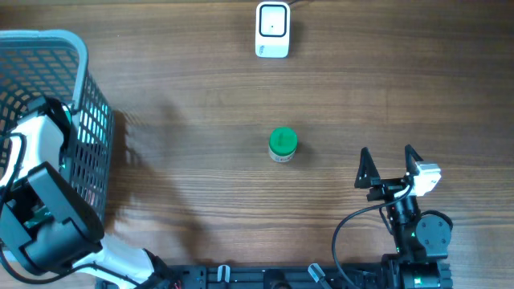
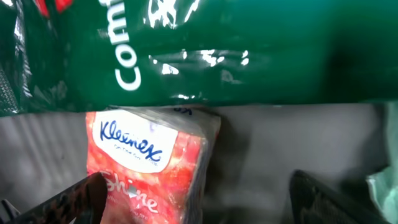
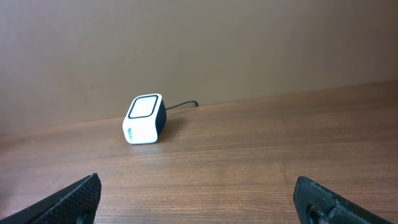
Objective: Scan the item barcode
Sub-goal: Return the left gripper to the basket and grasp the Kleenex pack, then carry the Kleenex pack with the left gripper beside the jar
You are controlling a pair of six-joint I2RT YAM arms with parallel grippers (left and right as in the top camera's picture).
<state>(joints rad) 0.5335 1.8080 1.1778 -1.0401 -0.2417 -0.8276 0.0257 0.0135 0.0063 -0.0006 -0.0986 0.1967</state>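
Two end effectors, both spread, nothing held. Left end effector (image 2: 198,196) is down inside the basket (image 1: 56,38), jaws straddling the Kleenex pack (image 2: 146,158), which butts against a green bag (image 2: 261,50). That pack is the likely item. It sits off-centre, close to one finger, so shift over it, drop lower, close gently, then lift clear of the bag. Turn the barcode toward the scanner (image 1: 272,30). Right end effector (image 1: 389,164) is idle over the tabletop (image 1: 201,104), near a green-lid jar (image 1: 282,143).
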